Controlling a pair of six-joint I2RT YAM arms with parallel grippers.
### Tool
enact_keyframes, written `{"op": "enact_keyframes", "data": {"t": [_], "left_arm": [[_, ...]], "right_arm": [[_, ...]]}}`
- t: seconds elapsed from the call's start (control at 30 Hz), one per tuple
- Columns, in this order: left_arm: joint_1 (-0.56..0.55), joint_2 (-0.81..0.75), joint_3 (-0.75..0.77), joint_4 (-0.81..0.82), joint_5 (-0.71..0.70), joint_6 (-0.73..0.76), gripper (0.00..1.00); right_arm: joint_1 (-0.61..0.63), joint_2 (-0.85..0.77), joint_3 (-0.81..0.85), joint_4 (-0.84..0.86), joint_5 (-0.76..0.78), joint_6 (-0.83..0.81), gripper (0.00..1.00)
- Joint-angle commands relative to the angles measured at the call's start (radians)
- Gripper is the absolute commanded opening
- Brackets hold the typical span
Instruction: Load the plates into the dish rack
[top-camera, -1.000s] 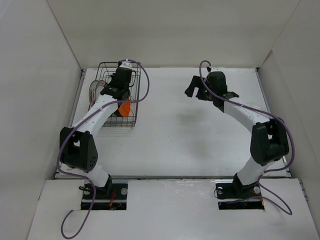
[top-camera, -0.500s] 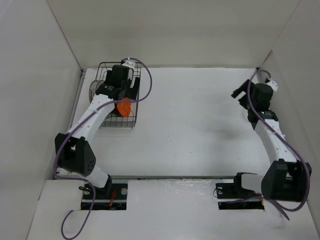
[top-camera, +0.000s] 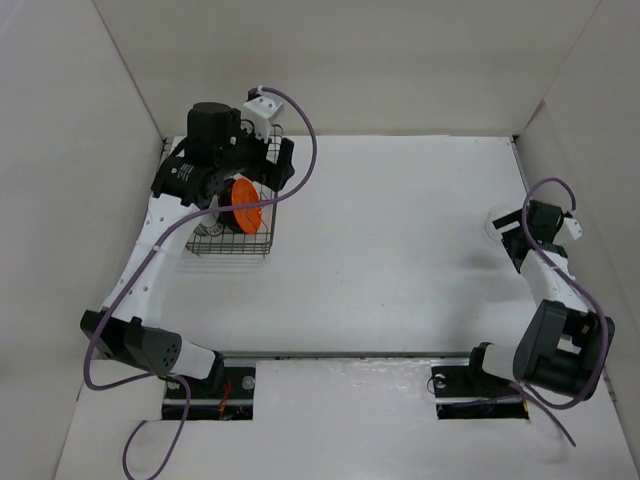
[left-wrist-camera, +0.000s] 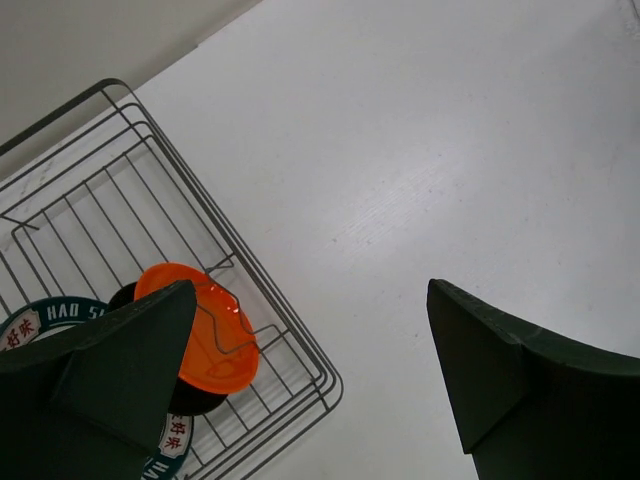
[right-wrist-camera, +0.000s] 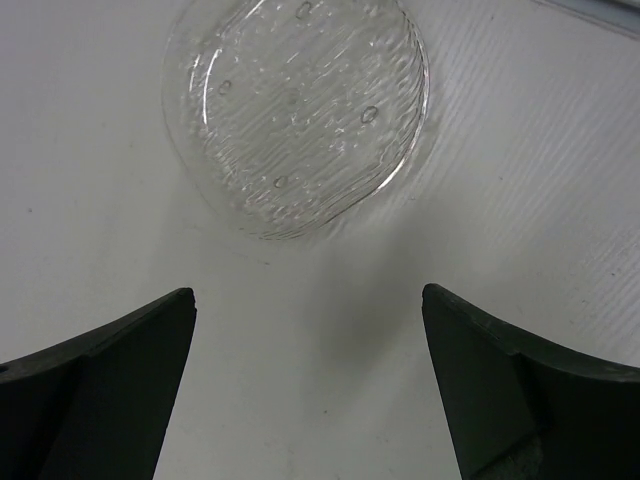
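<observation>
Item: green-rimmed plate (left-wrist-camera: 62, 311). Rim lettering: white capitals "HAO S", the rest hidden. Inner white band: red Chinese characters, only partly in view but readable as 好味.

White bench (top-camera: 380, 250), matt, with a faint fine grain seen in the right wrist view. On it, at upper left of the top view, dark wire dish rack (top-camera: 232, 241), standing close to the left edge. Near the right edge, at middle height, clear glass plate (right-wrist-camera: 295, 110), lying flat, well apart from the rack.
</observation>
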Motion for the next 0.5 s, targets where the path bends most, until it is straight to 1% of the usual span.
{"op": "enact_keyframes", "data": {"t": [0.0, 0.2, 0.47], "left_arm": [[-0.003, -0.002, -0.004, -0.036, 0.069, 0.042, 1.00], [-0.003, -0.020, -0.013, -0.045, 0.069, 0.051, 1.00], [-0.003, -0.029, -0.013, -0.045, 0.118, 0.051, 1.00]], "right_arm": [[-0.017, 0.054, 0.024, 0.026, -0.009, 0.053, 0.99], [-0.017, 0.146, 0.045, 0.037, -0.009, 0.084, 0.97], [-0.026, 0.231, 0.079, 0.046, 0.048, 0.122, 0.96]]}}
